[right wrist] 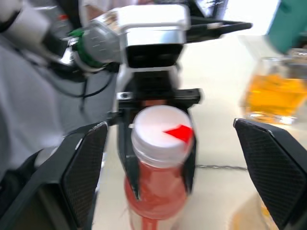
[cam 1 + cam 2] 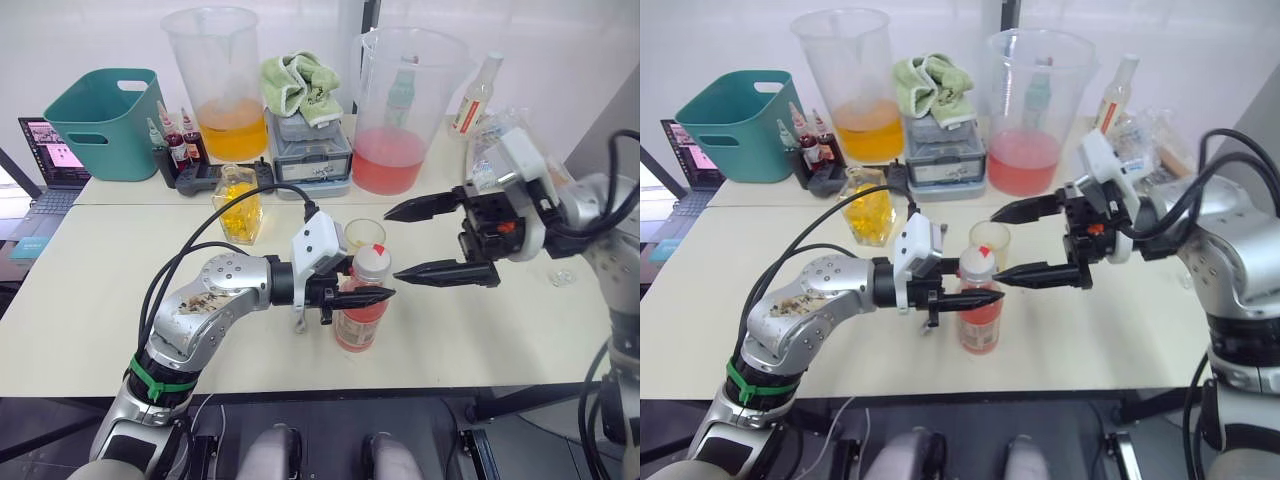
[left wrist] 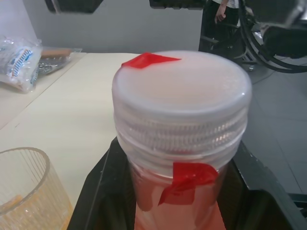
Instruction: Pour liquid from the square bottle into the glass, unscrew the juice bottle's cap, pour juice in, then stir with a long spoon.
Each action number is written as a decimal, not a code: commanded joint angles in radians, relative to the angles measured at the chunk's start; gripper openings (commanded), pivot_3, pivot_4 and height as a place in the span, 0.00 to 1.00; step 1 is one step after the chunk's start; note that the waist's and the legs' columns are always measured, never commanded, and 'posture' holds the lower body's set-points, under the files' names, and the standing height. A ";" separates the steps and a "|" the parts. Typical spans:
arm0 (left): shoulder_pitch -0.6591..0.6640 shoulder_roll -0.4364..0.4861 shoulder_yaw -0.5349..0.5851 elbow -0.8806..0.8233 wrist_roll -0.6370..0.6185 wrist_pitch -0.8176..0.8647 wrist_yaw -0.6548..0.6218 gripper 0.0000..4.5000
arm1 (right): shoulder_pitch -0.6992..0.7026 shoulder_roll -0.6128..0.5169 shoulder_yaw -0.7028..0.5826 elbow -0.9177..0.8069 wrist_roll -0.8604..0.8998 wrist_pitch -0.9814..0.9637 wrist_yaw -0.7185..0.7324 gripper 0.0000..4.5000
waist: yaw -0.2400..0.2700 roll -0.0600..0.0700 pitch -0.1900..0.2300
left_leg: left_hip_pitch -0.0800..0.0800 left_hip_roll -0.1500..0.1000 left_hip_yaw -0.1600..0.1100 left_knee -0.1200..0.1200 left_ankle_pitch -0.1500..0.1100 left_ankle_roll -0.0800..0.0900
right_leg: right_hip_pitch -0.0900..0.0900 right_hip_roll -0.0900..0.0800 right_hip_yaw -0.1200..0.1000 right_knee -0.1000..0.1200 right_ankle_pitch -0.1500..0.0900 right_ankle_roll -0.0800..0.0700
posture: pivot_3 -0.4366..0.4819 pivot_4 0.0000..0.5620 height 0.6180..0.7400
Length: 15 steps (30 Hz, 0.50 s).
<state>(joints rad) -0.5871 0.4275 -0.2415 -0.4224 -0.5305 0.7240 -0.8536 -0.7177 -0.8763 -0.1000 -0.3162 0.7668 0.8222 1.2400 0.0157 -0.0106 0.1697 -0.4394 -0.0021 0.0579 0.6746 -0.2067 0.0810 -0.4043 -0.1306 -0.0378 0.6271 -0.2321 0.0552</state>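
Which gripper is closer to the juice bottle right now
Left. The left gripper is shut on the juice bottle just under its cap. The right gripper is open beside the cap, not touching it.

The left gripper [image 2: 362,296] is clamped around the juice bottle [image 2: 360,320] just below its cap. The right gripper [image 2: 425,240], fingers spread wide, hovers beside that bottle's top.

The juice bottle [image 2: 361,305] stands near the table's [image 2: 100,310] front edge. The glass [image 2: 364,236] sits just behind it at twelve o'clock, the square bottle [image 2: 238,205] at ten o'clock, and the two beakers [image 2: 215,80] further back.
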 commanded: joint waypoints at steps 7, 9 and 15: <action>0.011 -0.008 -0.053 0.021 -0.005 0.011 -0.025 0.36 | 0.227 0.050 -0.200 -0.334 0.181 0.153 -0.425 0.99 | 0.008 0.000 0.000 | 0.000 0.000 0.000 0.000 0.000 0.000 | 0.001 -0.001 0.000 -0.001 0.000 0.000 | 0.48 0.27 0.97; 0.008 -0.011 -0.054 0.023 -0.006 0.010 -0.027 0.36 | 0.270 0.059 -0.200 -0.373 0.189 0.150 -0.475 0.99 | 0.009 0.000 0.000 | 0.000 0.000 0.000 0.000 0.000 0.000 | 0.000 -0.001 0.000 -0.001 0.000 0.000 | 0.48 0.27 0.97; -0.001 -0.020 -0.057 0.029 -0.008 0.013 -0.032 0.36 | 0.297 0.083 -0.177 -0.425 0.222 0.136 -0.602 0.99 | 0.010 0.000 0.000 | 0.000 0.000 0.000 0.000 0.000 0.000 | 0.001 0.000 0.000 -0.001 0.000 0.000 | 0.48 0.27 0.97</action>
<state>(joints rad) -0.5989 0.4109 -0.2569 -0.4044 -0.5210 0.7166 -0.8564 -0.4164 -0.7973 -0.2629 -0.7108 0.9698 0.9724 0.6723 0.0260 -0.0107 0.1697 -0.4395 -0.0023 0.0582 0.6747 -0.2067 0.0812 -0.4035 -0.1303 -0.0379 0.6258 -0.2323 0.0555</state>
